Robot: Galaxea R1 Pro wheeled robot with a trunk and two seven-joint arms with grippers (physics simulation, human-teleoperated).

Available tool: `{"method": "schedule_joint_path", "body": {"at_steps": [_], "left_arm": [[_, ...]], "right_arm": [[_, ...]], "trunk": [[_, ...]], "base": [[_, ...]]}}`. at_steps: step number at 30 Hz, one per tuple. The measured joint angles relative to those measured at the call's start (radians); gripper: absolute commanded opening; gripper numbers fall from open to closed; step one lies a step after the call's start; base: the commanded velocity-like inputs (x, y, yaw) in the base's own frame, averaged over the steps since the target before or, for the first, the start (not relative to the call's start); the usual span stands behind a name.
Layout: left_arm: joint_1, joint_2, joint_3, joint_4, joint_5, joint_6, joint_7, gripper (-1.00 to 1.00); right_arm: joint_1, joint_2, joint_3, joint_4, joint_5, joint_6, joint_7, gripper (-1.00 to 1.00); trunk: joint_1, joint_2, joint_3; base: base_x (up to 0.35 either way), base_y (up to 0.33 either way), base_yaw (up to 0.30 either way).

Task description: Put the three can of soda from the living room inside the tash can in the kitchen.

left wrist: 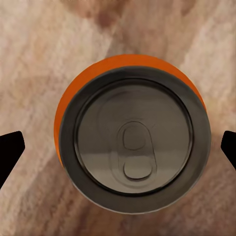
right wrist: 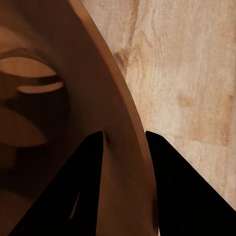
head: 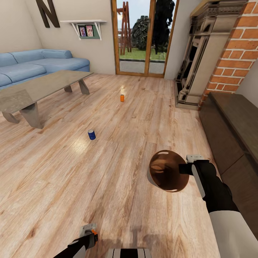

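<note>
We can read one piece of writing, a large dark letter N [head: 47,12] on the wall above the blue sofa [head: 36,66]; the cans carry no label we can make out. The right hand [head: 183,168] is clenched on the rim of the tash can [head: 166,171], one finger [right wrist: 73,196] inside the glossy brown wall and the other outside, holding it above the plank floor [head: 118,150] with its mouth tipped toward us. A blue can of soda [head: 91,134] stands on the floor near the corner of the glass-topped bench [head: 43,84], and an orange can of soda [head: 122,98] stands farther off toward the glass doors [head: 143,36]. The left hand [left wrist: 118,142] is released, fingertips wide on either side of an orange can [left wrist: 132,132] seen from above, not touching it. In the head view that hand's arm is cut off by the lower edge.
</note>
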Motion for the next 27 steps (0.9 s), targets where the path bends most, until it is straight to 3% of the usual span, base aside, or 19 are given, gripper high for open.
{"method": "schedule_joint_path", "body": {"at_steps": [27], "left_arm": [[0.000,0.000,0.001,-0.007,0.002,0.000,0.000,1.00]], "right_arm": [[0.000,0.000,0.000,0.000,0.000,0.000,0.000,-1.00]], "trunk": [[0.000,0.000,0.000]], "base": [[0.000,0.000,0.000]]}}
